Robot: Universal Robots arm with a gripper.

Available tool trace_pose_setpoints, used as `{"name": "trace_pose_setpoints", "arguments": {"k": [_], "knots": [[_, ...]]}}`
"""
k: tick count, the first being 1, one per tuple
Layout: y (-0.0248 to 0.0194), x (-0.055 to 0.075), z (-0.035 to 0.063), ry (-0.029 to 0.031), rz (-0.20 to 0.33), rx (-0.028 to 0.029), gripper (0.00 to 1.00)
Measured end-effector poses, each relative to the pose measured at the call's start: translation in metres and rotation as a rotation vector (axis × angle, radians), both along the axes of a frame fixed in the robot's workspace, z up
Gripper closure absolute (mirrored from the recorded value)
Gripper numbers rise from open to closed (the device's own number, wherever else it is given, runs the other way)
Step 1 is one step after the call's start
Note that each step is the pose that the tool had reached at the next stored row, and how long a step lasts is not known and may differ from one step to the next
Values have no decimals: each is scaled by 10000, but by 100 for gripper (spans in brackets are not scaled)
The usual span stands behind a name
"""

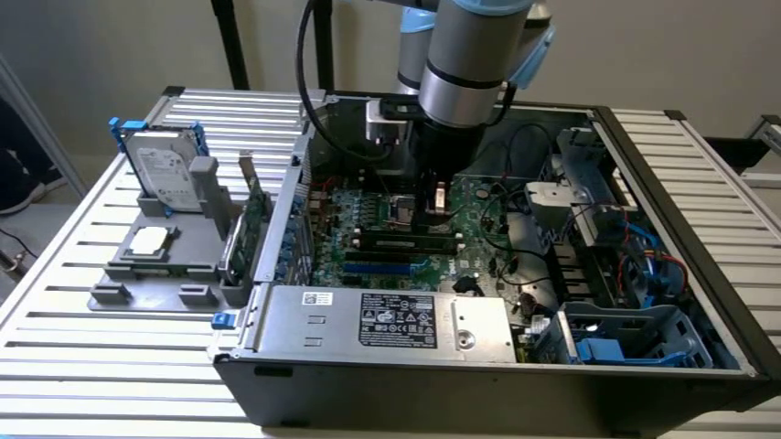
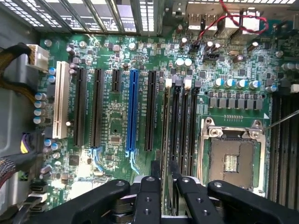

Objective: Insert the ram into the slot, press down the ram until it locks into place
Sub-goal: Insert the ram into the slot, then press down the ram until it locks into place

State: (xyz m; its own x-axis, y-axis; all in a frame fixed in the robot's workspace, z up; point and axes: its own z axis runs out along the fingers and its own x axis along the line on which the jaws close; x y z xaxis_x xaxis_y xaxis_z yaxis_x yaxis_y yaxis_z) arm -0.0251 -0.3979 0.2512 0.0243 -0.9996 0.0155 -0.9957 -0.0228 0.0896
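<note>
**Gripper over the ram at the slots**

Exterior view: the arm reaches down into the open case, its gripper low over the motherboard. Just below the fingertips the ram lies level along a black slot, standing on edge; whether it is fully seated cannot be told. On the exterior view's left a grey tray holds a hard drive on the slatted table.

Wrist view: the gripper has its two black fingers a narrow gap apart, with the ram's thin top edge running between and ahead of them. Whether the pads touch it cannot be told. The ram sits in the bank of black slots, between the blue slot and the silver socket.
</note>
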Motion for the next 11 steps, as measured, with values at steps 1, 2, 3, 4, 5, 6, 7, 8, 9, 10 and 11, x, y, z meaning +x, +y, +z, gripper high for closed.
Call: {"name": "trace_pose_setpoints", "arguments": {"k": [1,2,3,4,5,6,7,8,9,10,11], "knots": [[0,-2,4,0,0,1,81],[0,-3,4,0,1,1,87],[0,-3,4,0,1,1,89],[0,-3,4,0,2,1,89],[0,-4,4,0,1,1,89],[0,-4,4,-1,0,1,89],[0,-4,4,0,0,0,89],[0,-4,4,0,0,1,89],[0,-4,4,0,0,1,89],[0,-4,4,0,0,0,89],[0,-4,4,0,0,0,89]]}}
